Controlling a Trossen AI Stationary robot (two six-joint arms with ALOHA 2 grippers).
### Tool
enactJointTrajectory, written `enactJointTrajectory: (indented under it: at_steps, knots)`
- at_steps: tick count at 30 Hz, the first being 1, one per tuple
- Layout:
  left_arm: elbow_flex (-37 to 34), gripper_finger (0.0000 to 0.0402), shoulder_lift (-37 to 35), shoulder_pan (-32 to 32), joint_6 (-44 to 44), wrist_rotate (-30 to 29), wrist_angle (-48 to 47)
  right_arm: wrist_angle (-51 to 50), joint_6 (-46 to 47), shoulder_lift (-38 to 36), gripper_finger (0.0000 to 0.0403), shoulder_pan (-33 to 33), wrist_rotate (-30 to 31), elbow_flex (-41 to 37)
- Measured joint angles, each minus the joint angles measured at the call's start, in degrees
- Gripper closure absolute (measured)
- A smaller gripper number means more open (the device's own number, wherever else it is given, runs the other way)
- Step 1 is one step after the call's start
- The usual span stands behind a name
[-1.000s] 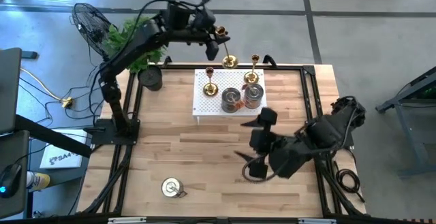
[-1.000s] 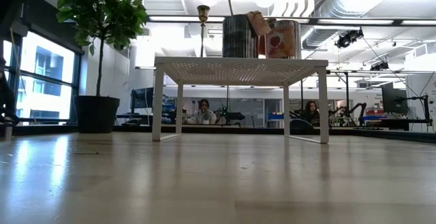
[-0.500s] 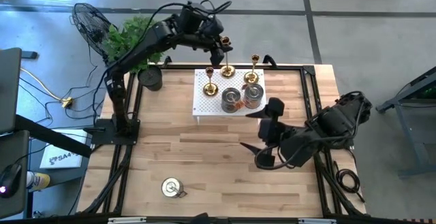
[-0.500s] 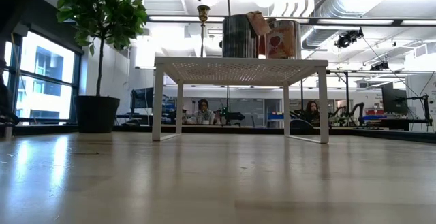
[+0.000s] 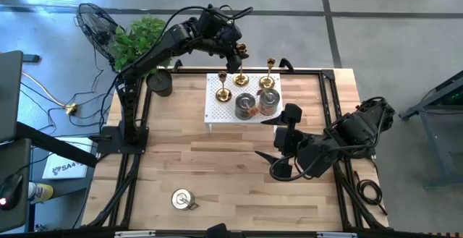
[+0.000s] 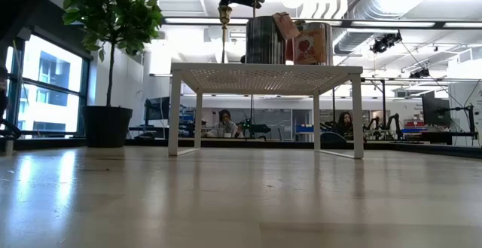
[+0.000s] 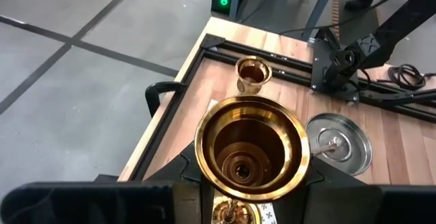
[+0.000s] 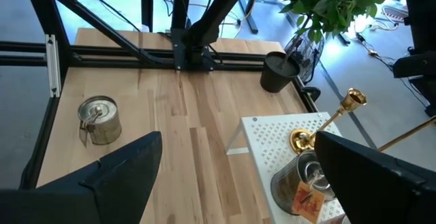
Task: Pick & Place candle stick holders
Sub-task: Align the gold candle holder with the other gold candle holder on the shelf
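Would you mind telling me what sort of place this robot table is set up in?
Most likely an open-plan robotics lab or workshop. Beyond the wooden table the low view shows people seated at desks, exposed ceiling ducts and further equipment. The floor around the table is bare polished concrete.

Wooden worktop [image 5: 217, 166] carries a small white perforated stand [image 5: 217, 106] near its far edge. Black plant pot [image 5: 160, 83] with green plant [image 5: 137, 41] at far-left corner; floor fan [image 5: 96, 24] beyond.
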Motion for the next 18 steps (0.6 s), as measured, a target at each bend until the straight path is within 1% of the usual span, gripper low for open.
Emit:
enactJointTrajectory:
  at_steps: [5,10,18]
  knots:
    - [-0.34,0.031,0.02,-0.02,-0.02,0.0,-1.39,-0.02,0.0,0.0,0.0024,0.0,-0.01,0.0]
    - [-3.3,0.031,0.2,-0.39,-0.17,0.23,-1.28,-0.02,0.02,0.0,0.0024,0.0,-0.05,0.0]
    - [-6.79,0.031,0.09,-0.42,-0.7,0.39,1.78,-0.8,0.22,0.0,0.0024,0.0,-0.43,0.0]
